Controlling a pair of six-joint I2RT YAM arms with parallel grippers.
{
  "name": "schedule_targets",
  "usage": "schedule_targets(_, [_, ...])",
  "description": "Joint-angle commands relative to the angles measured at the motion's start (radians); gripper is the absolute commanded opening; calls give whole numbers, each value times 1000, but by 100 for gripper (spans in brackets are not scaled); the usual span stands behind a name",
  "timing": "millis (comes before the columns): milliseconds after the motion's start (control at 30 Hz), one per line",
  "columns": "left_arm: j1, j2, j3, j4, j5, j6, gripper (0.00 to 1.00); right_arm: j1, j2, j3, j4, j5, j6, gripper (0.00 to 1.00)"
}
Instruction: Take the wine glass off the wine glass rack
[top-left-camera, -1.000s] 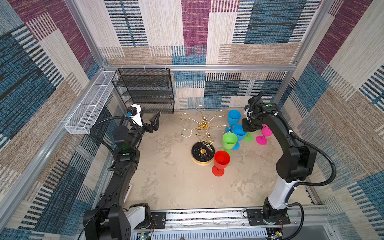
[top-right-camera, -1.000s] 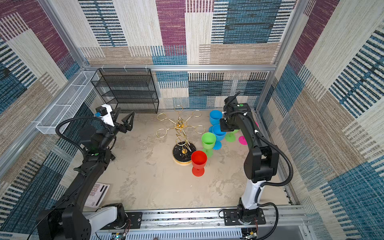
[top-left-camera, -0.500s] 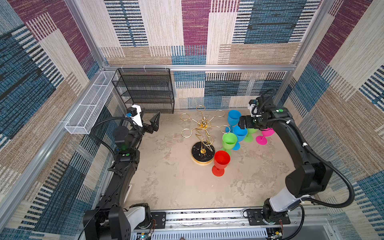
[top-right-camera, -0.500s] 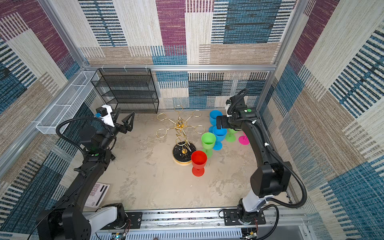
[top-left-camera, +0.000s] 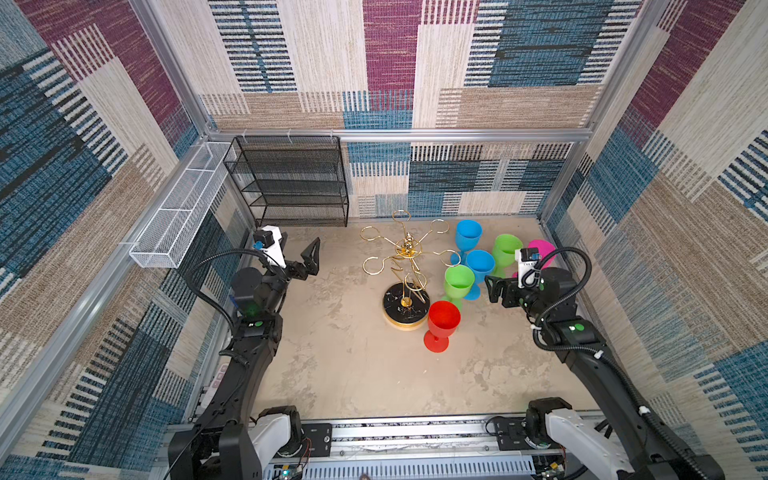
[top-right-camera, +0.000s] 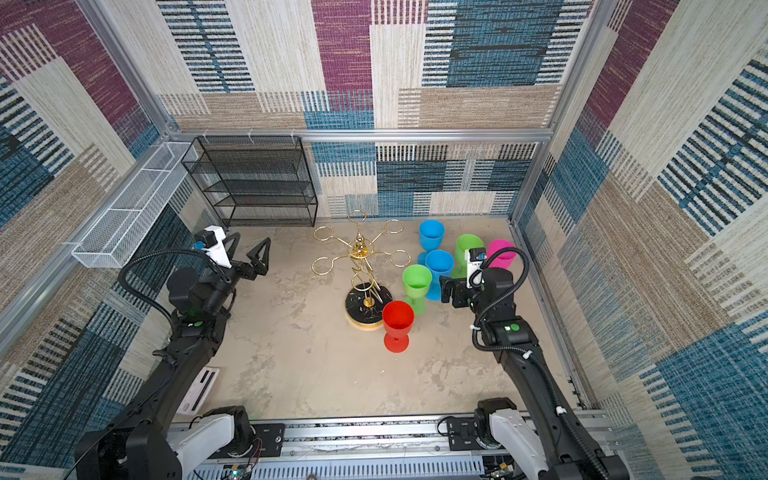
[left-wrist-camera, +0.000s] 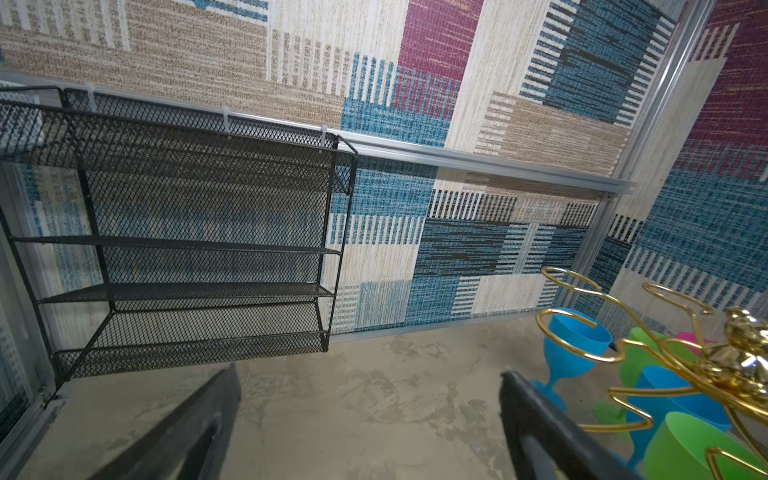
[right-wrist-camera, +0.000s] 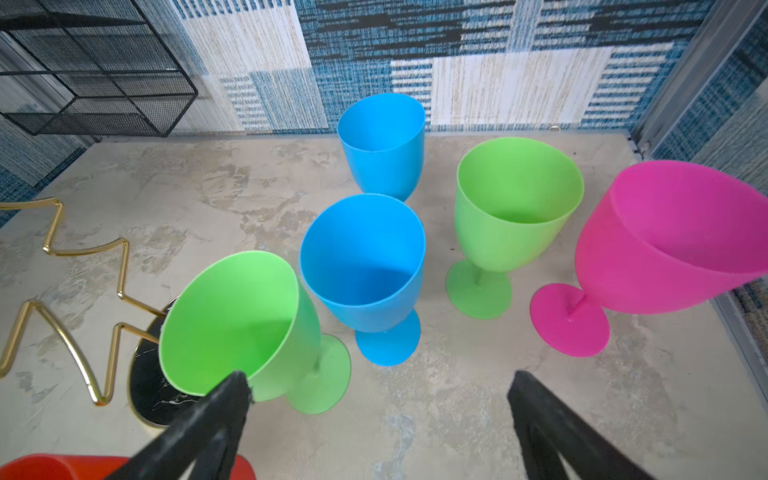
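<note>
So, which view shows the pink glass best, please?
The right wrist view: the pink glass shows bowl, stem and foot. In both top views the right arm partly hides it; the left wrist view catches a sliver.

The right wrist view's edge cuts off the red wine glass (right-wrist-camera: 50, 469).

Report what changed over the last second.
The right gripper opened and drew back from among the six glasses toward the robot's base; it holds nothing. The left gripper, open, sank a little; the wine glass rack, with no glass on it, and the glasses stayed put.
</note>
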Motion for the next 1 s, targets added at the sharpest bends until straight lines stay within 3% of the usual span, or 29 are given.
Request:
schedule_targets(0, [3,-11,-51,13,-81,9,99,0,-38,-101,341,56,-40,99])
schedule_targets(200, [0,15,-204,58,-167,63,99,-6,12,-258,652,55,-82,99])
schedule_targets(333, [-9,65,-331,201,-235,103,99,-21,54,-382,881,48,-77,99])
schedule_targets(533, [-20,178,-375,319,-258,215,99,-54,67,-509,1080,49,-118,99])
schedule_targets(767, [-28,160,-372,202,-252,232,99,-118,105,-574,1224,-47,-112,99])
schedule_targets(867, [-45,255,-376,269,-264,240,99,-122,161,-571,1265,-75,-116,99])
schedule_targets(967, [-45,430,-407,498,-308,228,99,-123,209,-586,1345,-93,-113,99])
